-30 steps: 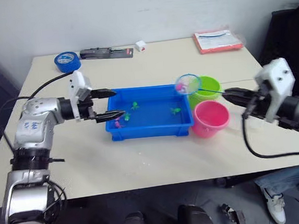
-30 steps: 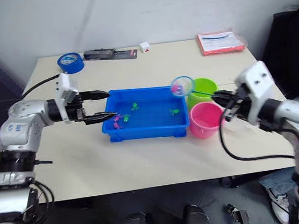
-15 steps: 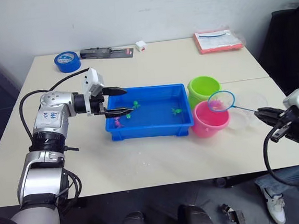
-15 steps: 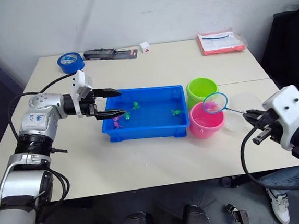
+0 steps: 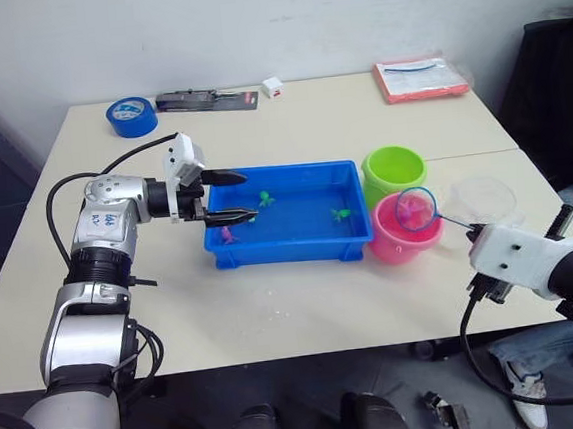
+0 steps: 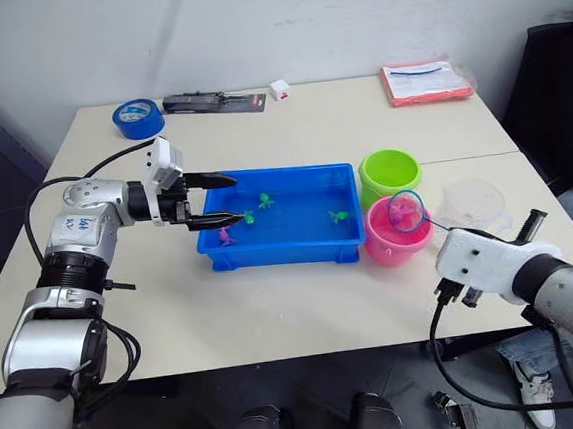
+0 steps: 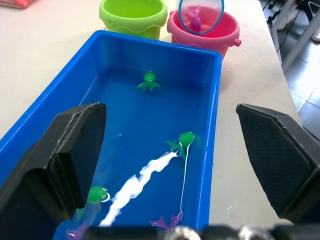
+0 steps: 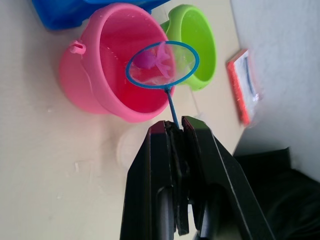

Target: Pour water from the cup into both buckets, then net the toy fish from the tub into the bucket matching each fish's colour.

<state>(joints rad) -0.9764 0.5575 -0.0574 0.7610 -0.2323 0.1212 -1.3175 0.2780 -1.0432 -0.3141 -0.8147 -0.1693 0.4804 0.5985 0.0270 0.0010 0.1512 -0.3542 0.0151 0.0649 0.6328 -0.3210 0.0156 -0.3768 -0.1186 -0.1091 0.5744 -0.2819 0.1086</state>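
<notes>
Now the right gripper (image 8: 176, 131) has its jaws pinching the net's thin handle, and the net (image 8: 162, 65) hangs over the mouth of the pink bucket (image 8: 107, 85) with one pink fish (image 8: 150, 60) lying in its mesh. The step in hand looks like dropping that fish into its matching bucket. To do it well, I would keep the blue ring centred over the pink opening, away from the lime green bucket (image 5: 393, 169) just beside it, then roll the wrist so the mesh tips downward and the fish slides out. A small shake may be needed if the wet fish clings to the mesh. The pinch on the handle should stay firm, since the stick is thin and could twist between the jaws.

The left gripper (image 5: 233, 197) hovers over the near end of the blue tub (image 5: 354, 244), jaws spread wide and holding nothing.

Counting: two buckets, one pink and one green, stand touching or nearly so at the tub's end. One clear cup (image 5: 481, 200) sits on the counter (image 5: 304, 303) beyond the pink bucket. In the tub, the left wrist view shows three green fish (image 7: 148, 81) and parts of two purple-pink ones (image 7: 167, 220) at the near edge.
</notes>
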